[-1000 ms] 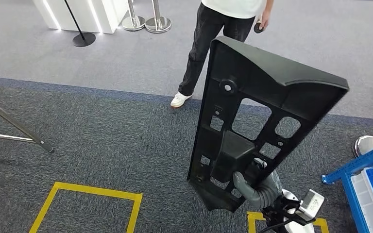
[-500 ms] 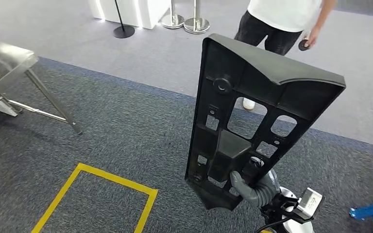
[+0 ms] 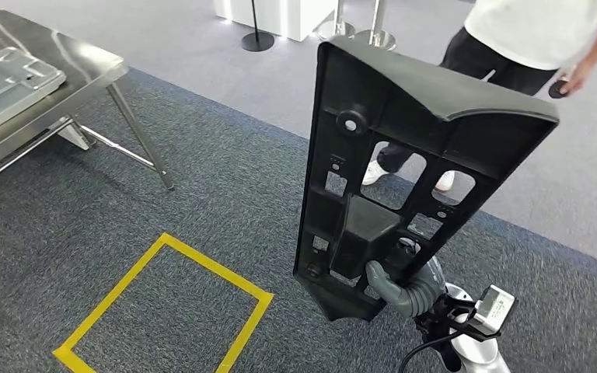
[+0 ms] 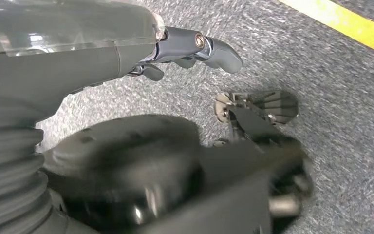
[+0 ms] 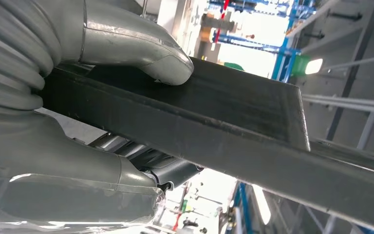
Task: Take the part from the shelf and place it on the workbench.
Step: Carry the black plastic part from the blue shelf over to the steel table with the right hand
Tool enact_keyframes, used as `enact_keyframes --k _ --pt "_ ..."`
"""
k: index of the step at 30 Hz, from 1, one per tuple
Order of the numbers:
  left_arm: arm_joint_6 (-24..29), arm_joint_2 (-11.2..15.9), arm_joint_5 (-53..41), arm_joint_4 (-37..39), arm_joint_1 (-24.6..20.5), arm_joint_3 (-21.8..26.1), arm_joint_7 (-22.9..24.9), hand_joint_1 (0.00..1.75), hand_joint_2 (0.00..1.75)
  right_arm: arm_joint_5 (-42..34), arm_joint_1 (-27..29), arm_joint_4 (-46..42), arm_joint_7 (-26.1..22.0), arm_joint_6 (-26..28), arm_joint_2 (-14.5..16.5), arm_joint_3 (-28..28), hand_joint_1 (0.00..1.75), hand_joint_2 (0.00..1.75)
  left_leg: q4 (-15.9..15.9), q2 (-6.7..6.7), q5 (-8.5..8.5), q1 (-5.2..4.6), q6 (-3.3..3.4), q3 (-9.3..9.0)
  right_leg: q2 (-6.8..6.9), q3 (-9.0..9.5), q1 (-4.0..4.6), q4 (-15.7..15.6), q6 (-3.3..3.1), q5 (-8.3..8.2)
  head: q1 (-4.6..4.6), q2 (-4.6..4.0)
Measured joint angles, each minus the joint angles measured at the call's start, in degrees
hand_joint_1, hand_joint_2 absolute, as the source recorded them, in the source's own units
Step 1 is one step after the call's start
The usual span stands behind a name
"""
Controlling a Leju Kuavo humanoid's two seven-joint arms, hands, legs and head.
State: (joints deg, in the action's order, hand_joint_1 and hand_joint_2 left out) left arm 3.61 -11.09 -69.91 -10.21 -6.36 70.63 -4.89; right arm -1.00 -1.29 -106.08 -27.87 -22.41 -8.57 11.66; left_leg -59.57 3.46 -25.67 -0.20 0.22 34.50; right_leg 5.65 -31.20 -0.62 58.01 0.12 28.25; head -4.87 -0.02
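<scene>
A large black plastic part [image 3: 404, 148] with several cut-outs stands upright in front of me in the head view, over the grey carpet. My right hand [image 3: 408, 291] grips it near its lower end, the thumb hooked over the raised block in the middle. In the right wrist view the thumb [image 5: 165, 66] presses on the part's [image 5: 214, 122] edge. The steel workbench [image 3: 78, 66] stands at the far left, apart from the part. My left hand [image 4: 195, 46] hangs over the carpet with its fingers apart and nothing in them.
A light grey panel [image 3: 8, 81] lies on the workbench. A yellow tape square [image 3: 163, 303] marks the carpet before me. A person [image 3: 528, 39] in a white shirt stands at the far right, holding a small dark object. Post bases [image 3: 256, 43] stand at the back.
The whole picture has shifted right as the camera turned left: the workbench has come into view and the blue shelf has gone. The right hand's hold on the part is the same.
</scene>
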Motion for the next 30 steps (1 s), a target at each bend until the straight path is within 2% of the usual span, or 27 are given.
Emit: enact_keyframes --k 1,3,4,6,7,8,9,10,11,13,14,15,16,17,18,19,21,22,23,24,25,26,27,28,30 --pt "0.1 0.0 0.0 0.0 0.0 0.0 0.4 0.0 1.75 -0.1 -0.3 0.1 0.0 -0.1 0.0 0.0 1.41 1.75 1.0 0.42 -0.07 -0.27 0.32 -0.39 0.55 0.08 0.12 0.0 0.28 0.08 0.0 0.0" --pt "0.3 -0.1 0.1 0.0 0.2 0.2 1.2 0.0 1.75 -0.4 -0.6 0.3 0.1 -0.1 0.0 0.2 1.41 1.75 1.2 -0.81 0.11 -0.26 0.84 -0.29 1.52 0.31 0.25 -0.2 0.87 0.21 0.0 0.0" --pt "0.3 -0.1 0.2 0.0 0.3 0.2 1.6 0.0 1.75 -0.5 -0.7 0.4 0.1 -0.1 -0.1 0.3 1.41 1.75 1.6 -1.44 0.31 -0.11 1.09 -0.41 1.01 0.42 0.16 0.0 1.16 0.5 0.01 0.0" --pt "0.5 -0.2 0.2 0.0 0.4 0.3 2.3 0.0 1.75 -0.7 -0.7 0.4 0.1 -0.1 -0.1 0.4 1.41 1.75 2.3 -2.66 0.77 0.24 1.65 -0.73 -2.03 -0.82 -0.05 3.1 1.63 2.66 0.02 0.0" --pt "0.6 -0.3 0.2 0.0 0.3 0.3 2.5 0.0 1.75 -0.8 -0.7 0.5 0.1 -0.1 -0.2 0.5 1.41 1.75 2.4 -3.28 0.87 0.25 1.8 -0.72 -3.85 -2.43 -0.18 6.5 1.75 4.47 0.02 0.0" --pt "0.6 -0.3 0.2 0.0 0.3 0.4 2.7 0.0 1.75 -0.8 -0.6 0.5 0.1 -0.1 -0.2 0.5 1.41 1.75 2.4 -3.96 0.9 0.24 1.94 -0.67 -4.91 -4.5 -0.19 10.6 1.84 6.32 0.02 0.0" --pt "0.7 -0.4 0.2 0.0 0.2 0.4 2.8 0.0 1.75 -0.8 -0.4 0.6 0.1 -0.1 -0.2 0.6 1.41 1.75 2.3 -4.71 0.9 0.21 1.98 -0.65 -5.32 -6.35 -0.2 14.1 1.93 7.5 0.02 0.0" --pt "0.7 -0.4 0.2 0.0 0.3 0.5 2.8 0.0 1.75 -0.8 -0.3 0.7 0.1 -0.1 -0.2 0.6 1.41 1.75 2.2 -5.49 0.89 0.21 1.99 -0.64 -5.44 -7.45 -0.23 16.0 2.01 7.56 0.02 0.0" --pt "0.7 -0.4 0.2 0.0 0.3 0.6 2.9 0.0 1.75 -0.8 -0.3 0.8 0.1 0.0 -0.3 0.7 1.41 1.75 2.1 -6.3 0.85 0.24 1.94 -0.65 -5.5 -7.48 -0.3 15.5 2.07 6.42 0.02 0.0" --pt "0.8 -0.5 0.2 0.0 0.4 0.6 2.7 0.0 1.75 -0.8 -0.3 0.9 0.2 0.0 -0.3 0.7 1.41 1.75 1.6 -7.93 0.62 0.39 1.6 -0.62 -6.46 -4.65 -0.72 8.8 2.19 2.14 0.02 0.0" --pt "0.7 -0.5 0.2 0.0 0.3 0.7 2.5 0.0 1.75 -0.8 -0.3 0.9 0.3 0.0 -0.3 0.8 1.41 1.75 1.1 -8.69 0.44 0.37 1.31 -0.42 -7.91 -3.04 -0.98 5.1 2.21 0.67 0.02 0.0" --pt "0.7 -0.6 0.2 0.0 0.2 0.7 2.3 0.0 1.75 -0.7 -0.3 0.9 0.3 0.0 -0.3 0.9 1.41 1.75 0.8 -9.39 0.34 0.36 0.99 -0.13 -9.16 -1.94 -1.17 2.5 2.12 -0.13 0.01 0.0" --pt "0.7 -0.6 0.2 0.0 0.2 0.7 2.1 0.0 1.75 -0.7 -0.3 0.9 0.4 0.0 -0.3 0.9 1.41 1.75 0.6 -10.0 0.31 0.35 0.66 0.22 -10.09 -1.49 -1.22 1.3 1.92 -0.16 -0.01 0.0" --pt "0.7 -0.6 0.2 0.0 0.2 0.7 1.8 0.0 1.75 -0.7 -0.3 0.9 0.5 0.0 -0.3 0.9 1.41 1.75 0.5 -10.59 0.41 0.37 0.33 0.52 -10.39 -1.5 -1.11 1.2 1.63 0.0 -0.02 0.0" --pt "0.6 -0.6 0.2 0.0 0.2 0.7 1.6 0.0 1.75 -0.7 -0.4 0.9 0.5 0.0 -0.3 1.0 1.41 1.75 0.6 -11.11 0.54 0.47 0.0 0.74 -9.76 -1.53 -1.12 1.2 1.22 -0.06 -0.03 0.0" --pt "0.6 -0.6 0.2 0.0 0.3 0.7 1.4 0.0 1.75 -0.7 -0.5 0.9 0.5 -0.1 -0.3 1.0 1.41 1.75 0.4 -10.71 0.46 0.48 -0.29 0.9 -9.07 -1.39 -1.13 1.0 0.8 -0.13 -0.03 0.0" --pt "0.4 -0.6 0.1 0.0 0.3 0.7 0.8 0.0 1.75 -0.7 -0.6 0.8 0.6 -0.1 -0.3 1.0 1.41 1.75 -2.4 -7.78 -1.24 0.37 -0.81 2.24 -7.48 -0.92 -1.19 0.5 -0.04 -0.22 -0.03 0.0" --pt "0.3 -0.6 0.2 0.0 0.2 0.7 0.5 0.0 1.75 -0.7 -0.6 0.8 0.6 -0.2 -0.3 1.0 1.41 1.75 -5.5 -5.88 -2.91 0.37 -0.98 3.68 -6.61 -0.73 -1.03 0.4 -0.32 -0.17 -0.04 0.0" --pt "0.2 -0.6 0.2 0.0 0.1 0.7 0.2 0.0 1.75 -0.7 -0.6 0.8 0.6 -0.2 -0.3 1.0 1.41 1.75 -9.5 -4.72 -4.77 0.43 -1.15 5.62 -5.74 -0.63 -0.86 0.4 -0.51 -0.08 -0.04 0.0" --pt "0.2 -0.6 0.2 0.0 0.0 0.7 0.0 0.0 1.75 -0.7 -0.5 0.8 0.6 -0.3 -0.3 1.0 1.41 1.75 -13.2 -4.24 -6.2 0.55 -1.26 7.5 -4.88 -0.59 -0.71 0.4 -0.61 0.01 -0.04 0.0" --pt "0.2 -0.6 0.2 0.0 0.0 0.7 -0.2 0.0 1.75 -0.7 -0.5 0.8 0.6 -0.3 -0.3 1.0 1.41 1.75 -15.5 -4.04 -6.74 0.64 -1.31 8.68 -4.04 -0.54 -0.59 0.4 -0.67 0.12 -0.04 0.0" --pt "0.2 -0.6 0.2 0.0 0.1 0.7 -0.3 0.0 1.75 -0.7 -0.5 0.8 0.5 -0.4 -0.3 1.0 1.41 1.75 -15.8 -3.93 -6.25 0.68 -1.29 8.85 -3.27 -0.45 -0.51 0.4 -0.67 0.24 -0.04 0.0" --pt "0.2 -0.6 0.2 0.0 0.1 0.7 -0.4 0.0 1.75 -0.8 -0.5 0.8 0.5 -0.4 -0.3 1.0 1.41 1.75 -13.6 -3.69 -4.73 0.68 -1.16 7.7 -2.54 -0.27 -0.44 0.4 -0.62 0.4 -0.04 0.0" --pt "0.2 -0.6 0.3 0.0 0.1 0.7 -0.4 0.0 1.75 -0.8 -0.5 0.8 0.4 -0.4 -0.3 1.1 1.41 1.75 -9.6 -2.97 -2.67 0.61 -0.9 5.52 -1.86 0.01 -0.38 0.4 -0.53 0.6 -0.04 0.0" --pt "0.2 -0.6 0.3 0.0 0.0 0.8 -0.5 0.0 1.75 -0.9 -0.5 0.8 0.2 -0.4 -0.4 1.1 1.41 1.75 -2.1 -0.74 -0.2 0.02 -0.15 1.44 -0.64 0.52 -0.12 0.4 -0.14 1.02 -0.04 0.0"
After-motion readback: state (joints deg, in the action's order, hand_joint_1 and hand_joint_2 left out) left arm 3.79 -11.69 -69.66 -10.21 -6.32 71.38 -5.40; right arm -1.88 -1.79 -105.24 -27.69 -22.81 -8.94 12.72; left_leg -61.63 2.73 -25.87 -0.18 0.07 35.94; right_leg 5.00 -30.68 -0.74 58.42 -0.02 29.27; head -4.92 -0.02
